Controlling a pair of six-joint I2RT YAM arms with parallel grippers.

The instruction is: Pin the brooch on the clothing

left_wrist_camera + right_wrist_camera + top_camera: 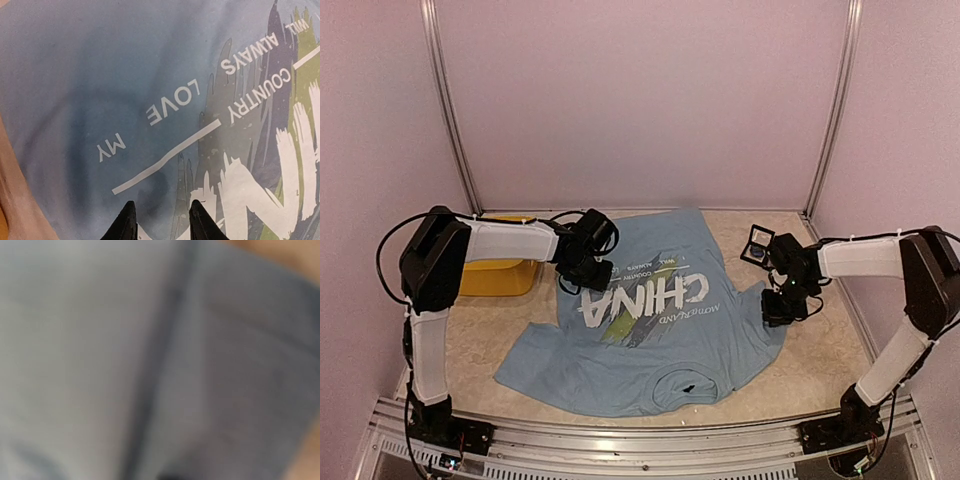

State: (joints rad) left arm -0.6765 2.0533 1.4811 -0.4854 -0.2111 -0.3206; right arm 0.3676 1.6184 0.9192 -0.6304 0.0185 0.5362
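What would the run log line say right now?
left end effector: open, over T-shirt print | right end effector: shut, at sleeve edge

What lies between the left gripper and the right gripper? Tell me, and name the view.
Only the T-shirt, its printed chest spanning the stretch from the left gripper to the right gripper; the top external view shows it.

Left pincer (163, 210) part-open, right pincer (778, 312) closed, both arms outstretched.
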